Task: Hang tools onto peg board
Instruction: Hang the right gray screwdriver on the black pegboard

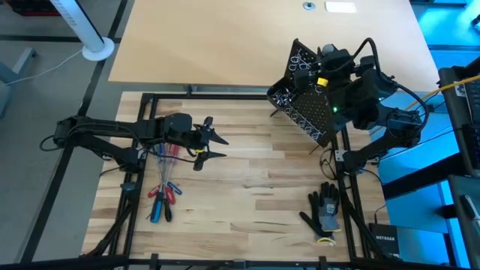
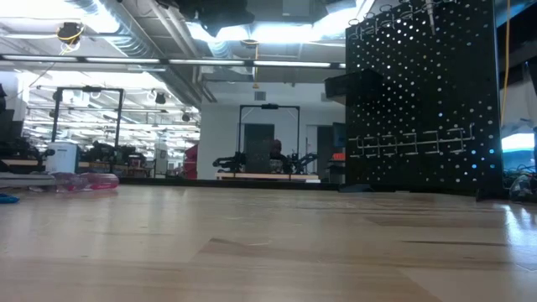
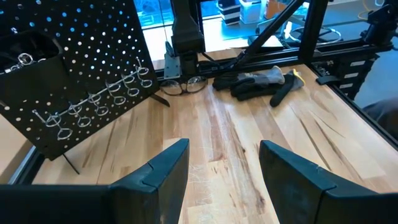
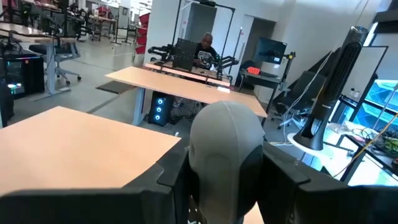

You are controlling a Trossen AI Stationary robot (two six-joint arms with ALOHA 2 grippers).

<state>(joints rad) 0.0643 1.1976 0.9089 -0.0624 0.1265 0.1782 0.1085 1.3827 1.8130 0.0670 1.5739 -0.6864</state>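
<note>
Tools [image 1: 163, 196] are fanned lengthwise just behind the empty, wide-spread left gripper [image 1: 219, 146]; a grey-handled tool [image 4: 225, 149] is clamped by the right gripper [image 4: 225, 177] at the peg board [image 1: 304, 90].

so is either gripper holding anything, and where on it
Left gripper is open and empty. Right gripper clamps a rounded grey handle by its sides.

Peg board [image 2: 419, 101]: top edge cut off in the low view.
Tools [image 1: 163, 191]: screwdrivers.
Right gripper [image 1: 324, 81]: fingertips hidden above the board.
</note>
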